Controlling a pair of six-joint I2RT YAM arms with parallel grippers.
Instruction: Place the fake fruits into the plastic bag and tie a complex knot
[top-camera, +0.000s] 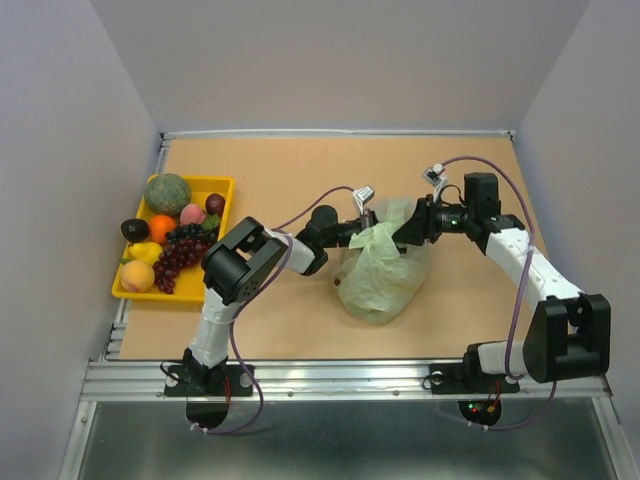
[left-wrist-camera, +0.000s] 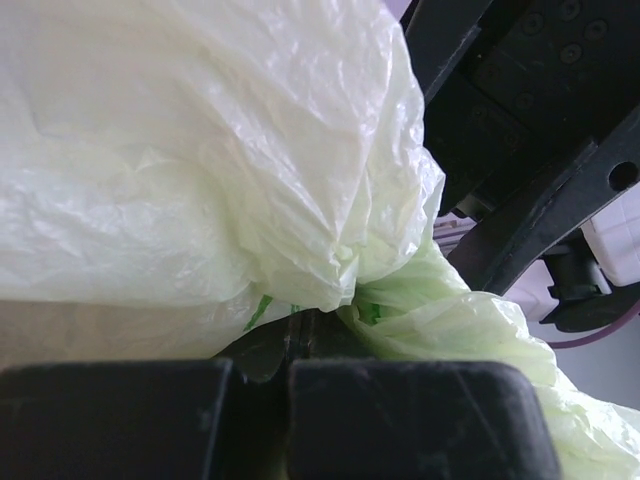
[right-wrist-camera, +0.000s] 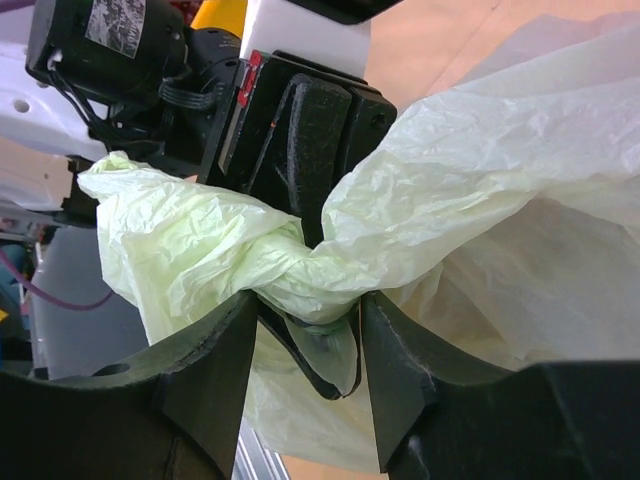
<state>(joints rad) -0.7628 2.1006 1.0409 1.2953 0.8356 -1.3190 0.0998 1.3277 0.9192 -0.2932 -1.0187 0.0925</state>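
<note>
**Pale green bag gripped by the left tool, fruit in the tray**

Top view: the plastic bag (top-camera: 385, 270) lies mid-bench (top-camera: 300, 165). Your left tool (top-camera: 368, 222) and right tool (top-camera: 408, 228) meet at its upper end from opposite sides. The fake fruits (top-camera: 170, 238) sit piled in the yellow tray (top-camera: 226, 186) at the bench's left edge, well apart from the bag.

Left wrist: crinkled film fills most of the frame. It gathers to a pinch right at your left tool's fingers (left-wrist-camera: 420, 420). They're nearly together, with film caught in the narrow gap.

Right wrist: the twisted neck (right-wrist-camera: 300, 270) of the bag runs across between your right tool's fingers (right-wrist-camera: 200, 380). Plastic fills the gap, but the fingers are still part open, so it isn't clamped there. The left tool's closed tips stand just behind the twist. Can't tell whether that's a finished knot.
</note>
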